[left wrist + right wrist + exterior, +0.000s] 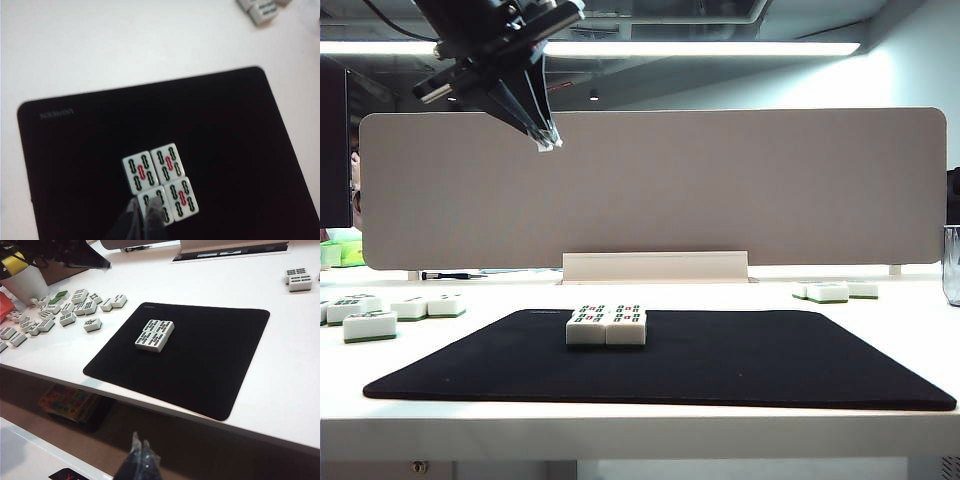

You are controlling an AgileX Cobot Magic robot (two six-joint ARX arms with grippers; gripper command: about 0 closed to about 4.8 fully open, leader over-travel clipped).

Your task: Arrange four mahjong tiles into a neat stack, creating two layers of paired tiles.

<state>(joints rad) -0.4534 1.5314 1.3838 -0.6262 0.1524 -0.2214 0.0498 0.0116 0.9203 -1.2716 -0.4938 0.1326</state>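
Four mahjong tiles [606, 325] lie face up, pressed together in a two-by-two block near the back middle of the black mat [770, 360]. The same tiles [159, 180] show green and red marks in the left wrist view, and I see the tiles [154, 334] again in the right wrist view. I see a single layer, no second one. My left gripper [546, 143] hangs high above the table at the upper left, shut and empty; its fingertips [154, 209] look down over the block. My right gripper [139, 442] is shut and empty, high in front of the table edge.
Several loose tiles [370, 322] lie on the white table left of the mat, a few more tiles [835, 291] at the right back. A beige partition [650, 190] closes the rear. A glass [952, 265] stands at the right edge, a white cup [25, 282] at far left.
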